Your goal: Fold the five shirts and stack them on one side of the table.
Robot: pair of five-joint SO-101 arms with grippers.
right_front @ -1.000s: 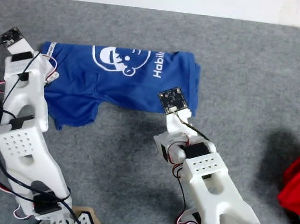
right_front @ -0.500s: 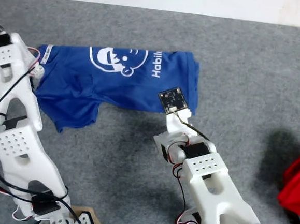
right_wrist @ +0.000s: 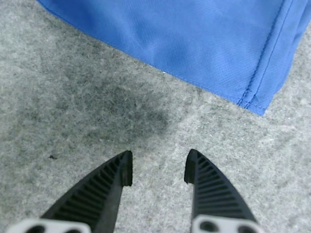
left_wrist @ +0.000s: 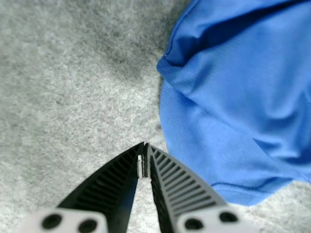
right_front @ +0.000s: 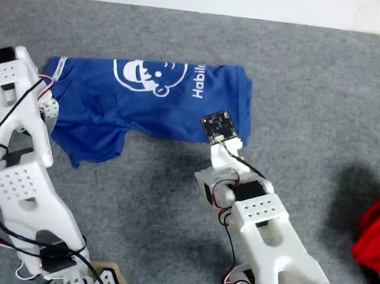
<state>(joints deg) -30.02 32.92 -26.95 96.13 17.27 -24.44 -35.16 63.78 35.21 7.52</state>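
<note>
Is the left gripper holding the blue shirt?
No, the left gripper is shut on nothing, over the grey table beside the blue shirt.

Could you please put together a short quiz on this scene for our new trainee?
1. True or false: the right gripper is shut on the blue shirt.
2. The left gripper is: A) wide open; B) shut, holding nothing; C) shut on a sleeve.
3. Fill in the gap: at the edge of the table, on the right of the high view, lies a ___ cloth.

Key
1. False: it is open above the bare table, just off the blue shirt's hem.
2. B
3. red
</note>
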